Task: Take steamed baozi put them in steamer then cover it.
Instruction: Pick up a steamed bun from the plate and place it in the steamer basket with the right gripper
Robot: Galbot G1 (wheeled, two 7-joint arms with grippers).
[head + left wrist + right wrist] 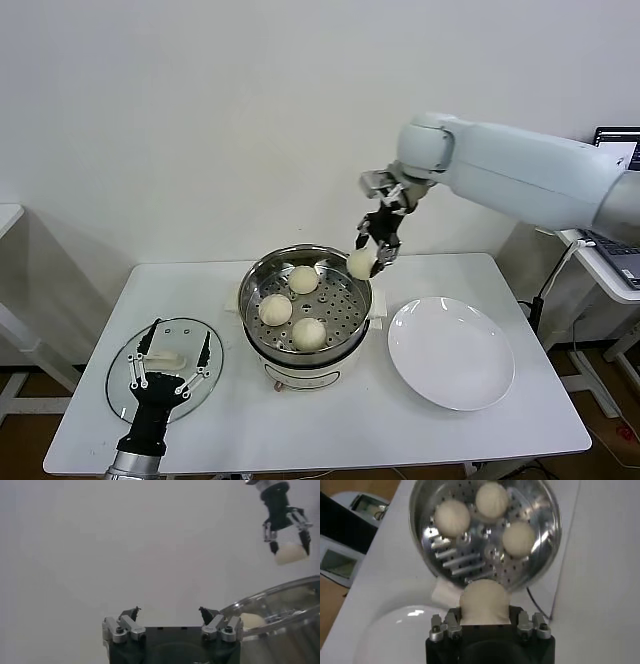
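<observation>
My right gripper (pixel 372 258) is shut on a cream-white baozi (pixel 360 263) and holds it just above the right rear rim of the shiny steamer (pixel 262 268). Three baozi (pixel 303 279) (pixel 275 309) (pixel 308 332) lie on its perforated tray. In the right wrist view the held baozi (pixel 483 600) sits between the jaws of the right gripper (pixel 484 615), with the steamer tray (pixel 470 560) beneath. My left gripper (pixel 175 343) is open over the glass cover (pixel 130 385), which lies flat on the table left of the steamer. In the left wrist view the left gripper (pixel 169 612) holds nothing.
A flat white plate (pixel 450 352) lies bare on the white table (pixel 300 420), right of the steamer. A laptop on a side stand (pixel 615 250) is at the far right. A white wall is close behind the table.
</observation>
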